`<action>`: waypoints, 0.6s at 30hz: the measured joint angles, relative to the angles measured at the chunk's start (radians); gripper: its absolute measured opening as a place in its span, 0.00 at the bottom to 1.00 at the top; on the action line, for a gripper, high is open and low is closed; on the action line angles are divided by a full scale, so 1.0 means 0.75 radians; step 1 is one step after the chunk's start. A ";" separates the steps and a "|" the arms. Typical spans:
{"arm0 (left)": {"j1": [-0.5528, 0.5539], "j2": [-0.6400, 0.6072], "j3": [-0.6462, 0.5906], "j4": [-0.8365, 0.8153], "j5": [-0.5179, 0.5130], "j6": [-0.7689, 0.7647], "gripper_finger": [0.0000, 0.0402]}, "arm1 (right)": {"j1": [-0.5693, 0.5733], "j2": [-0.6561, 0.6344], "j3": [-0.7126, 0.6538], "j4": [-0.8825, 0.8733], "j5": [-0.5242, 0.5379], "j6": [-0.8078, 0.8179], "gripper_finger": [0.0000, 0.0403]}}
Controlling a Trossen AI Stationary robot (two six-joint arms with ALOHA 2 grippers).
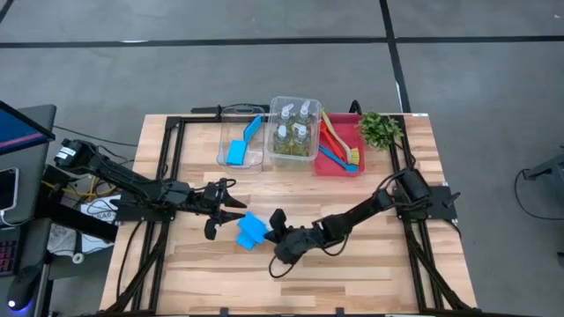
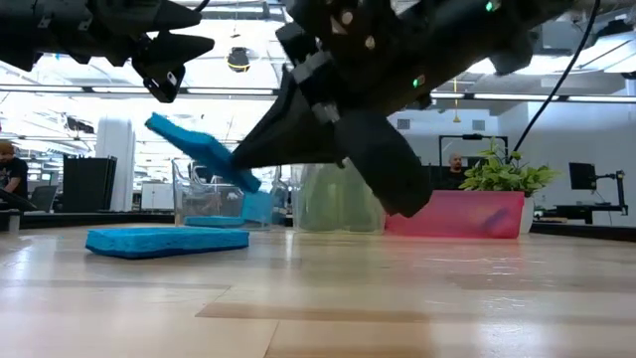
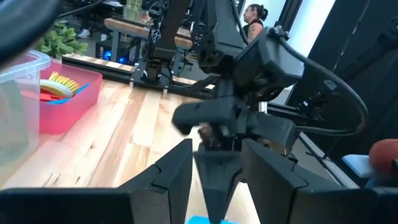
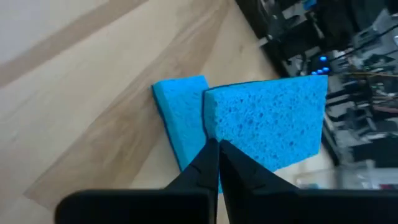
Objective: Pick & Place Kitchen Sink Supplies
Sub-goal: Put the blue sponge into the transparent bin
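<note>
— And the right gripper (image 1: 267,232)?

— Seen near the middle of the light wooden bench (image 1: 379,255), a little toward its near edge. Pinched fully together on one edge of a flat bright-blue square sponge (image 4: 267,121), gripped thin between the two dark fingertips.

— Held level?

— No. Held tilted, clear of the wood, with the free corner pointing up and away from the fingers.

— Anything underneath?

— A second bright-blue square sponge (image 2: 167,240), found lying flat on the boards, partly under the tilted one. Could not tell whether the two touched.

— And the left gripper (image 1: 233,201)?

— Hung just beside the sponges, on the side toward the left edge of the bench, above the boards. Fingers spread apart, with nothing between them. Pointed toward the right gripper.

— What of the far edge?

— Lined with three bins, side by side. To the left, a clear rectangular plastic bin (image 1: 231,114) with two more blue sponges (image 1: 236,151) inside, one flat and one leaning against the wall. In the middle, another clear bin (image 1: 275,106), packed with four small clear bottles of yellow-green liquid (image 1: 293,132), all upright. To the right, a red rectangular bin (image 1: 339,167) with slim long-handled brushes (image 1: 337,145) in red, blue and yellow-green, laid slantwise.

— And at the far right corner?

— A small leafy green plant (image 1: 379,129), set just beside the red bin.
</note>
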 joint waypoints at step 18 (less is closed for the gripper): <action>0.001 0.017 0.001 -0.001 -0.330 -0.433 0.35 | 0.084 -0.072 0.001 -0.018 0.617 -0.115 0.00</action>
